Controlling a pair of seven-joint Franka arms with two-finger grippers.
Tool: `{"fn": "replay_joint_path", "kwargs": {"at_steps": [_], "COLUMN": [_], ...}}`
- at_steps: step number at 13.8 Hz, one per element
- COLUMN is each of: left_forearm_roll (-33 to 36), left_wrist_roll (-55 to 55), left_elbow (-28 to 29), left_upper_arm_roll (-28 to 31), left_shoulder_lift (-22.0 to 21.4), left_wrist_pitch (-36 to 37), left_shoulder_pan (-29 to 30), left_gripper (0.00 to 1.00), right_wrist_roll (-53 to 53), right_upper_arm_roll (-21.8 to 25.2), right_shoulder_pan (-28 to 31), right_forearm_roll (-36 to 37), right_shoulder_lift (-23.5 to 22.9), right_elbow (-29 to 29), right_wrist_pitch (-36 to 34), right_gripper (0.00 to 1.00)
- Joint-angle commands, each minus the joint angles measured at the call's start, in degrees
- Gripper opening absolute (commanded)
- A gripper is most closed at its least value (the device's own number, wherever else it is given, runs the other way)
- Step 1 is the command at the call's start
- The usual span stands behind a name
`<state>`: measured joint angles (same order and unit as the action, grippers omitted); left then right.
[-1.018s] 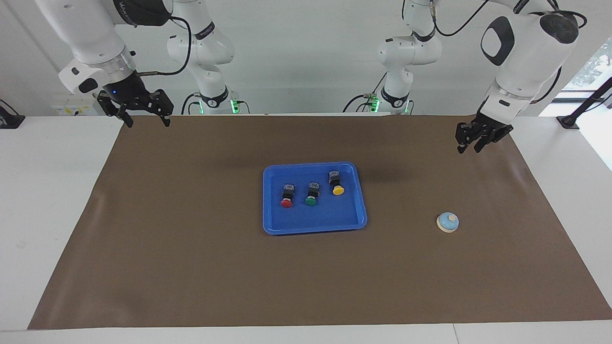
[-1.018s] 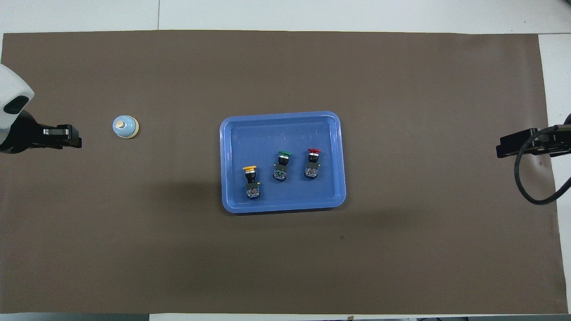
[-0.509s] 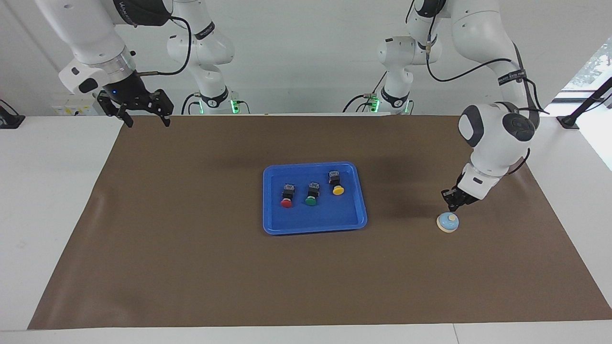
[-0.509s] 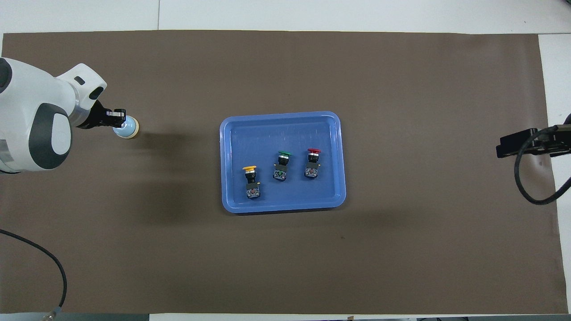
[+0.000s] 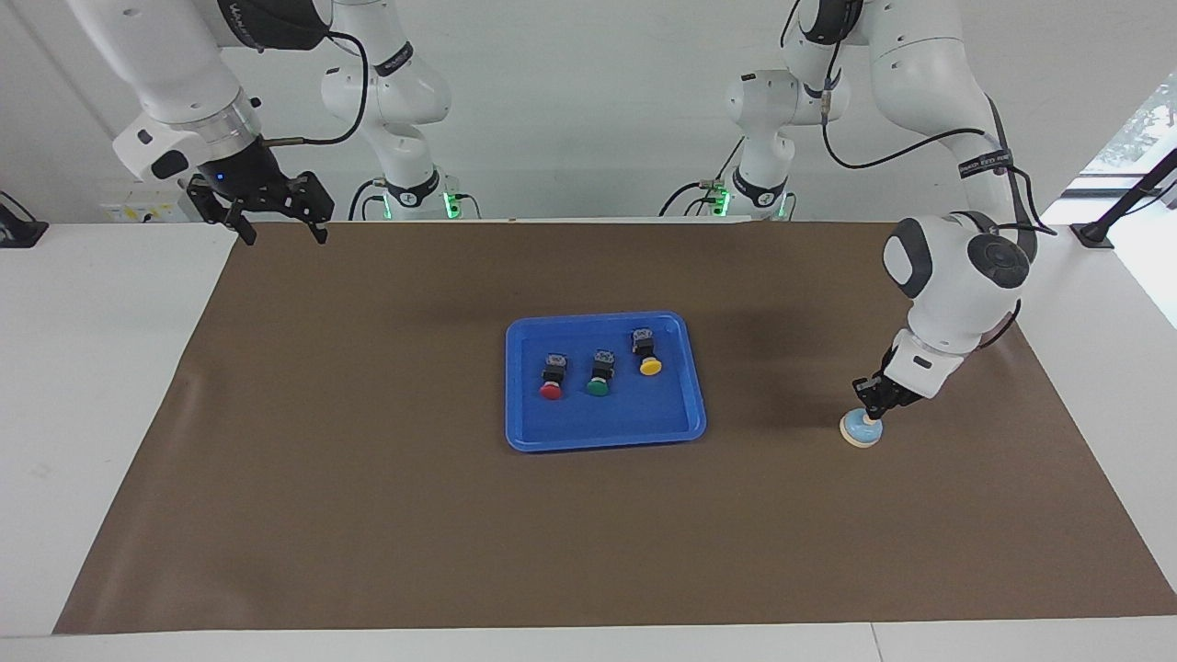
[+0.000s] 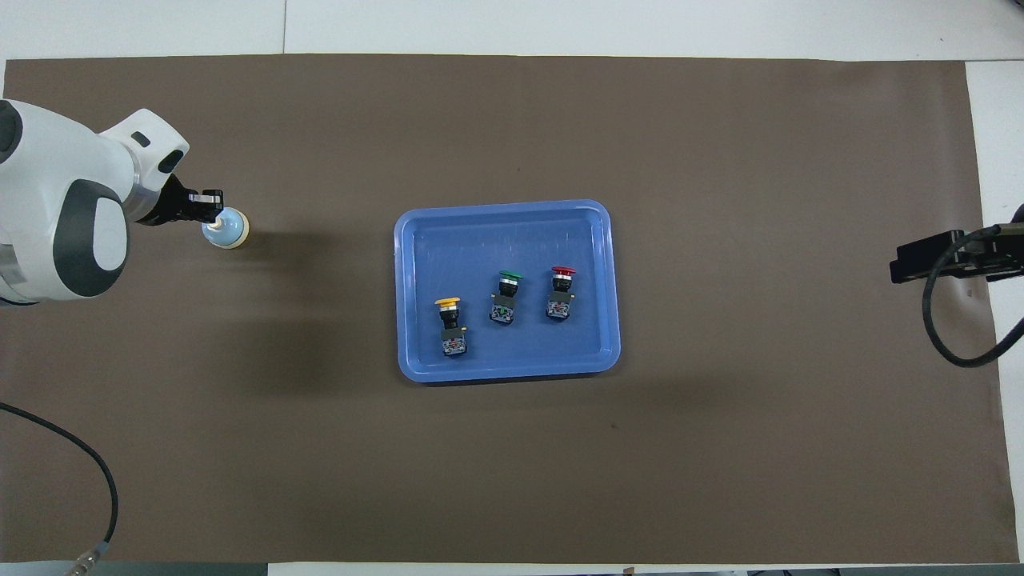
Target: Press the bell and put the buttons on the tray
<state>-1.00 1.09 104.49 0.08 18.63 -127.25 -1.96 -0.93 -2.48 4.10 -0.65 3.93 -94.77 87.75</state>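
the bell (image 5: 862, 430) sits on the brown mat (image 5: 368, 515) toward the left arm's end of the tabletop (image 5: 92, 368), well apart from the tray (image 5: 607, 432). judged from its form, it is a small, light, rigid dome on a wider base ring; it needs no grasp, only a vertical push on the top knob, and an off-centre push could slide or tip it on the mat.

the left end effector (image 5: 871, 411) is on top of the bell, its fingertips pressed together into one blunt point and holding nothing. contact with the knob appears made in the facing view. the left arm reaches out from its base, elbow high, with the wrist angled down and slightly toward the tray.

the tray lies near the middle of the mat. the three buttons lie on its floor in a row: the red button (image 5: 552, 378), the green button (image 5: 599, 373) and the yellow button (image 5: 647, 353). each lies on its side with the cap pointing away from the robots. they look hard and compact; the black body offers flatter faces for a pinch than the rounded cap.

the right end effector (image 5: 272, 214) waits in the air over the mat's edge at the right arm's end, fingers spread, empty.
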Motion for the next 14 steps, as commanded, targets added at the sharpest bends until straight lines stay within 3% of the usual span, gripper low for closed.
{"fn": "replay_joint_path", "kwargs": {"at_steps": [1,10,12,14], "left_forearm_roll": [0.6,0.8,0.8,0.8], "left_wrist_roll": [-0.1,-0.2,-0.2,-0.5], "left_elbow": [-0.6,1.7,0.6,-1.3], "left_upper_arm_roll": [0.4,0.4,0.5,0.5], "left_shoulder_lift": [0.8,3.3,2.7,-1.1], "left_wrist_pitch": [-1.4,-7.0,-4.6,2.7], "left_shoulder_pan": [0.0,0.3,0.2,1.1], "left_gripper": [0.0,0.0,0.0,0.0], "right_wrist_roll": [-0.6,-0.6,-0.6,-0.6], "right_upper_arm_roll": [-0.1,-0.2,-0.1,-0.2], "right_shoulder_pan": [0.3,0.3,0.3,0.3], "right_forearm_roll": [0.0,0.0,0.0,0.0], "right_shoulder_lift": [0.8,0.8,0.8,0.8], "right_elbow": [-0.7,-0.7,-0.7,-0.7], "right_wrist_pitch": [-0.2,-0.2,-0.2,-0.2], "right_gripper": [1.0,1.0,1.0,1.0]}}
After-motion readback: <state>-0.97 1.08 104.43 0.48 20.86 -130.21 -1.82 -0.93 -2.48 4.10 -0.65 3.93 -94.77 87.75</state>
